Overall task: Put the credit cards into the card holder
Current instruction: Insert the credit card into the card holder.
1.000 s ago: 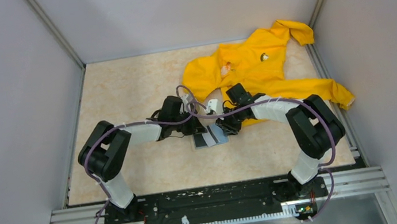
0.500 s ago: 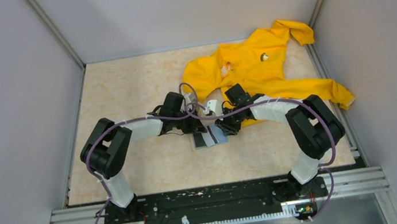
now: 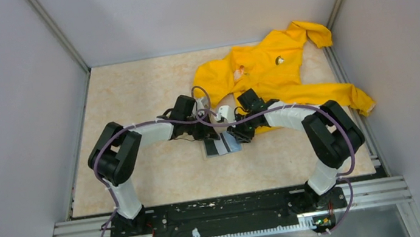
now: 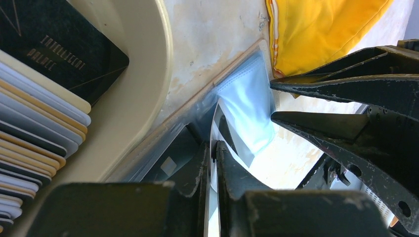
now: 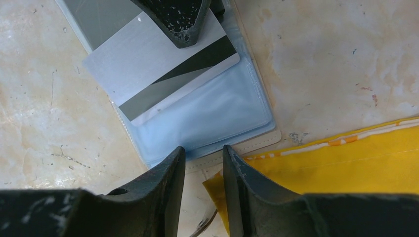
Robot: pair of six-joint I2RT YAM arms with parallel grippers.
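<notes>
The card holder (image 3: 221, 146) lies open on the table between both grippers. Its right page is a pale blue clear pocket (image 5: 207, 118) on a cream cover. My left gripper (image 4: 213, 148) is shut on a pale credit card (image 5: 163, 69) with a dark stripe. That card stands slanted, its lower corner over the blue pocket, not inside it. A dark grey credit card (image 4: 170, 158) sits in the left page's pocket. My right gripper (image 5: 203, 158) is open, fingertips at the holder's near cream edge with nothing between them.
A yellow garment (image 3: 275, 73) lies at the back right, its hem (image 5: 346, 163) touching the holder's corner. A fanned stack of cards (image 4: 29, 123) beside a cream curved rim (image 4: 148, 74) fills the left of the left wrist view. Grey walls enclose the table.
The left arm's elbow and shoulder have swung slightly right, with its gripper staying at the holder with the card. The right arm has not moved.
</notes>
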